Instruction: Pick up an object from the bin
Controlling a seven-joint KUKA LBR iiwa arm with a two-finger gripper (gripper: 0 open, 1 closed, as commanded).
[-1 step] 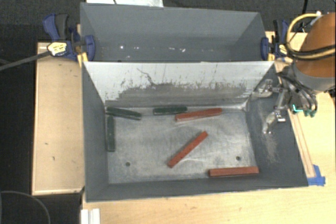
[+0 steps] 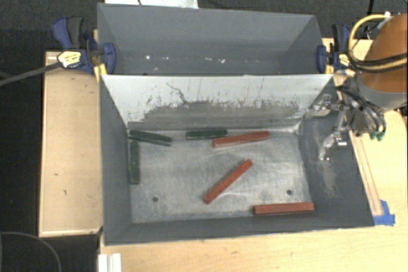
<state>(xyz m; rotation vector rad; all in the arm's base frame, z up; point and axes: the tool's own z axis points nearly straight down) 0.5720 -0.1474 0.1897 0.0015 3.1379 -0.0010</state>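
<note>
Pincer [image 2: 331, 136] hangs at the right wall of the bin [image 2: 210, 35], well apart from the red bar [image 2: 241, 139]; apart or together, cannot tell

I am observing 1 arm [image 2: 384, 91] reaching in from the right side of the camera view. An orange cover [image 2: 390, 48] is sitting over its upper section, and I am noting yellow and black cables [image 2: 358, 27] looping around the cover's left edge. Below the cover, the dark wrist [image 2: 361, 116] is angling toward the left. I am recording the gripper [image 2: 327, 129] as extending left and downward from that wrist, its bare metal parts catching the light.
</note>
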